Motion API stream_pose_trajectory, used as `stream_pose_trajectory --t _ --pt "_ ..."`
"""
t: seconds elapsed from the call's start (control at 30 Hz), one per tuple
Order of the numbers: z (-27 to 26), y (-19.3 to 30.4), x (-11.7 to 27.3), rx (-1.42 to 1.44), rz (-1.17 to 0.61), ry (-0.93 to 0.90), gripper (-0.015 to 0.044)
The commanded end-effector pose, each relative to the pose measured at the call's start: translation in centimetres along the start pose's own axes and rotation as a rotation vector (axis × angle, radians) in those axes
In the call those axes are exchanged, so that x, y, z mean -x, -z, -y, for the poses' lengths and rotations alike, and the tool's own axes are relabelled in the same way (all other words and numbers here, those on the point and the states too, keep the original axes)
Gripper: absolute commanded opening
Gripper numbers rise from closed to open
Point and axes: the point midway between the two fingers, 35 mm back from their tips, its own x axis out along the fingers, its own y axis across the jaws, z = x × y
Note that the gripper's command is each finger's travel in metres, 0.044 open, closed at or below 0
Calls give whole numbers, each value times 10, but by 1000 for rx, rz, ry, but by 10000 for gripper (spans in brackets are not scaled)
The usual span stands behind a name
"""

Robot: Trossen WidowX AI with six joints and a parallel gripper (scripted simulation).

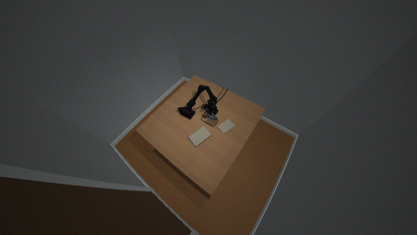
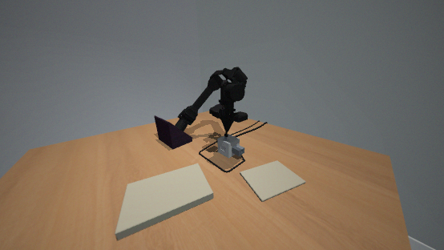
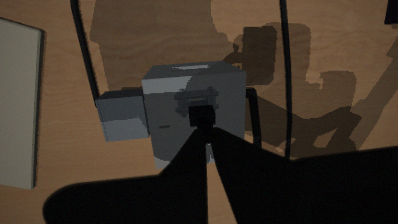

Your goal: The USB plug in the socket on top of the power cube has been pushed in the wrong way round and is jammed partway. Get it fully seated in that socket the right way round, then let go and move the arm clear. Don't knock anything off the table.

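pincer (image 3: 202, 131): pinched nearly shut on the USB plug (image 3: 202, 116) | power cube (image 3: 172, 95): right under it | cable (image 3: 84, 55): loops round behind

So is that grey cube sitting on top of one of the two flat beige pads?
No, the grey cube stands on bare wooden table inside a black cable loop, apart from both beige pads.

From the wrist camera, the tool (image 3: 204, 131) reaches up from six o'clock, its two dark fingers closed to a narrow point on the small black USB plug (image 3: 202, 115). The plug stands at the top face of the grey power cube (image 3: 225, 90), centre frame. A grey block (image 3: 121, 116) juts from the cube toward nine o'clock. Black cable (image 3: 84, 52) runs across the wooden surface (image 3: 65, 140). A pale slab (image 3: 17, 105) lies at nine o'clock.
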Motion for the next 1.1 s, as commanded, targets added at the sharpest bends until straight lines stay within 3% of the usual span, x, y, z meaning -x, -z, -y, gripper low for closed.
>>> stream_pose_trajectory --t 0.0,1.07 --pt "0 1 0 2 -3 -4 0" --pt "0 1 -4 2 -3 -4 0"
